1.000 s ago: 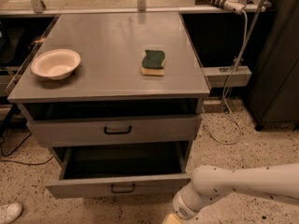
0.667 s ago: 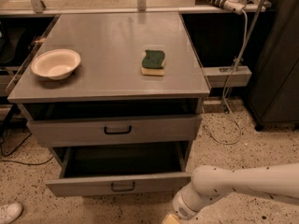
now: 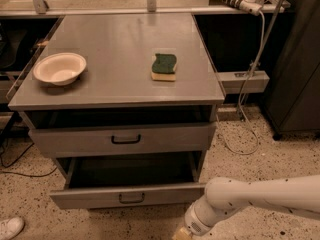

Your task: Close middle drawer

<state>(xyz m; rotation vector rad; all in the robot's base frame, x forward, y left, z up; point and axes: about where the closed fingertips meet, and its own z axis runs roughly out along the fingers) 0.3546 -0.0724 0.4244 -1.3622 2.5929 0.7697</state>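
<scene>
The middle drawer is the lower, pulled-out grey drawer with a shallow front panel and a small black bar handle. It stands well out of the cabinet, and its dark tray shows empty. My white arm comes in from the right along the bottom of the view. My gripper is at the bottom edge, just below and to the left of the drawer's front right corner. It is mostly cut off by the frame edge.
Above the open drawer is a grey drawer with a taller front panel, slightly out. On the cabinet top are a cream bowl and a green-and-yellow sponge. A white shoe is at the bottom left. Cables hang to the right.
</scene>
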